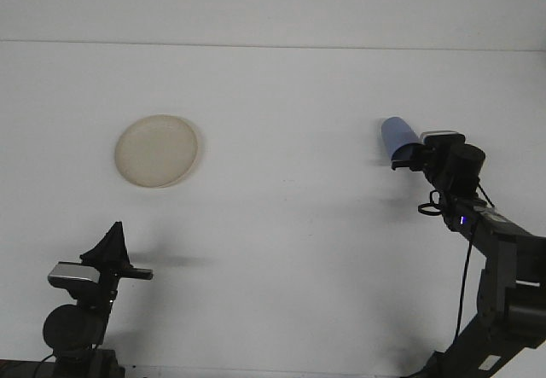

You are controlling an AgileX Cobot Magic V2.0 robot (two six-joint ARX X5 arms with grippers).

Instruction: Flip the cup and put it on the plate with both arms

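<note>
While nothing has landed on the plate yet, the job looks like it's somewhere in the first half, at least going by how things sit.

Nearest the camera, down at about 7 o'clock, the left claw is parked low over the counter by its base. It's dark and seen at an odd angle, so I can't tell whether it's open or closed, and it's holding nothing that I can make out.

Over at roughly 4 o'clock the right arm comes up from the bottom corner, and its right claw is closed on the blue cup, pinching it at one end. The cup is tilted, leaning up and to the left away from the claw, so it's neither upright nor flat. Whether the base is touching the counter or just off it, I honestly can't say from this angle. Can't see which end is the mouth either.

Farther back at about 10 o'clock sits the cream plate, bare, and well apart from the cup on the other side of the counter.

So my read: grasp done, flip maybe partway. What's left is finishing the turn, getting the cup across (probably a handoff to the left arm, since the task wants both) and setting it down on the plate.
</note>
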